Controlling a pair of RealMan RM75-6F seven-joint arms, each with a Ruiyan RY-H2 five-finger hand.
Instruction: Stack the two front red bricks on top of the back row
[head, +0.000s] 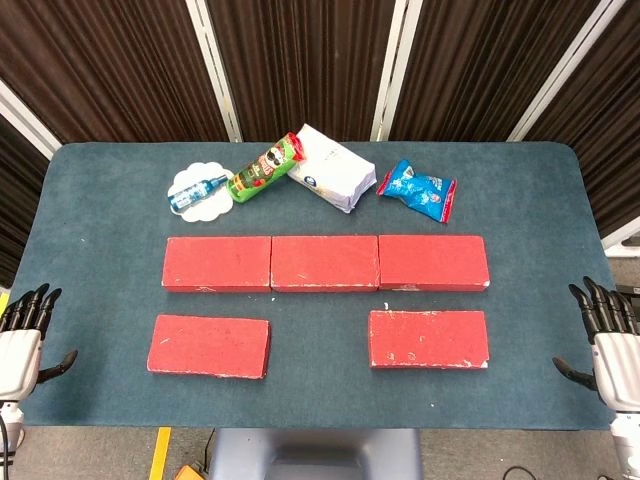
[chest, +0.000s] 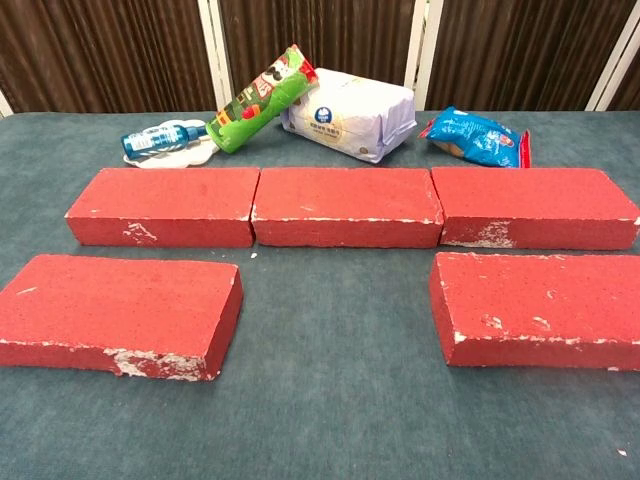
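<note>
Head view, start-of-task layout: nothing stacked yet. Back row of three red bricks (head: 325, 263) lies end to end, touching, tops bare. Front left brick (head: 210, 346) and front right brick (head: 428, 339) both lie flat on the blue-green table (head: 320, 400), each near its own side's hand and well apart from one another, with a gap between them and the back row. Left hand (head: 22, 335) sits at the table's left edge, fingers extended and apart, holding nothing; the front left brick lies inboard of it and slightly ahead, not touching. Right hand (head: 608, 330) mirrors it at the right edge, fingers spread, empty; the front right brick lies inboard of it, clear of the fingers. Chest view shows neither hand, only the items behind and the bricks, edges chipped white. Beyond the back row, farthest from both hands: small blue bottle (head: 198, 189) on a white doily, green chip can (head: 266, 168), white bag (head: 331, 168), blue snack packet (head: 419, 189). Judgement: zero of two placements done; both grasps, lifts and set-downs remain.
</note>
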